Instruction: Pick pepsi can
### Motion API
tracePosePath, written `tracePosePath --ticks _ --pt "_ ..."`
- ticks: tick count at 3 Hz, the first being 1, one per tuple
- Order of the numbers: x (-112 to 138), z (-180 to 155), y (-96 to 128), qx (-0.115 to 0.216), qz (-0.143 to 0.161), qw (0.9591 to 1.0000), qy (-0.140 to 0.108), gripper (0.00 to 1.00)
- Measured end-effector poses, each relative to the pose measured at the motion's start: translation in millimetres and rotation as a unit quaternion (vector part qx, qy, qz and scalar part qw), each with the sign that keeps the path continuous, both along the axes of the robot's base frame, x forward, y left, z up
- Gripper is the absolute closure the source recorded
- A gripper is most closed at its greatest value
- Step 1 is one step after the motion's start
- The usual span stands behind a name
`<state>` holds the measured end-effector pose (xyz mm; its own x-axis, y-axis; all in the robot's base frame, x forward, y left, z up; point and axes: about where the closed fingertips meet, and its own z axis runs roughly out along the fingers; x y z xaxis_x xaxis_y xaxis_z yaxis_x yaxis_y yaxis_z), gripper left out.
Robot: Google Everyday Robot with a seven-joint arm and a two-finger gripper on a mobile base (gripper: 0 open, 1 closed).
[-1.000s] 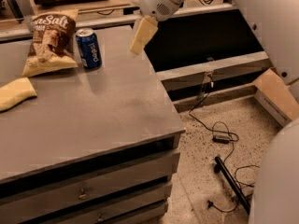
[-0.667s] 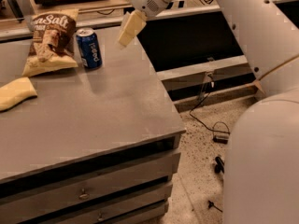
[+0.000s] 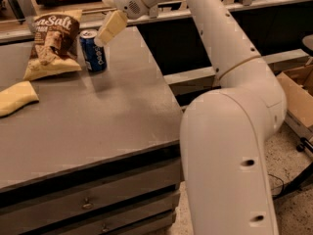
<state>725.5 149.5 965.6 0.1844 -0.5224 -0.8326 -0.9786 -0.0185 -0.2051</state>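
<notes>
The pepsi can [image 3: 93, 51] is a small dark-blue can with white lettering and a silver top. It stands upright on the grey table [image 3: 98, 121], far left of middle, right beside the brown-and-yellow chip bag [image 3: 51, 43]. My gripper [image 3: 108, 29] hangs just above and to the right of the can's top, its cream finger [image 3: 112, 26] pointing down-left toward it. It does not touch the can. The white arm sweeps in from the lower right and fills the right half of the view.
A yellow cloth or sponge [image 3: 15, 98] lies at the table's left edge. The table's right edge [image 3: 166, 87] drops to a dark gap and a low shelf. Drawers [image 3: 88, 202] run along the table front. A cardboard box [image 3: 299, 97] stands at the far right.
My gripper has moved left across the table, from well right of the can to just above its right side. The arm has swung in with it and now fills more of the view.
</notes>
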Motion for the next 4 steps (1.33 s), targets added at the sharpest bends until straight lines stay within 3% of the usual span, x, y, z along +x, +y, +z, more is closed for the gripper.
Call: tracePosePath --ticks 1,2,3,4 --pt "5.3 -13.4 27.7 -0.009 0.004 0.9997 0.021 0.0" --pt "3.3 -40.4 38.4 -0.043 -0.004 0.9979 0.048 0.02" --pt "0.6 -56.8 38.0 -0.061 -0.012 0.9959 0.065 0.25" --pt "-5.7 -57.2 41.2 -0.078 -0.012 0.995 0.061 0.48"
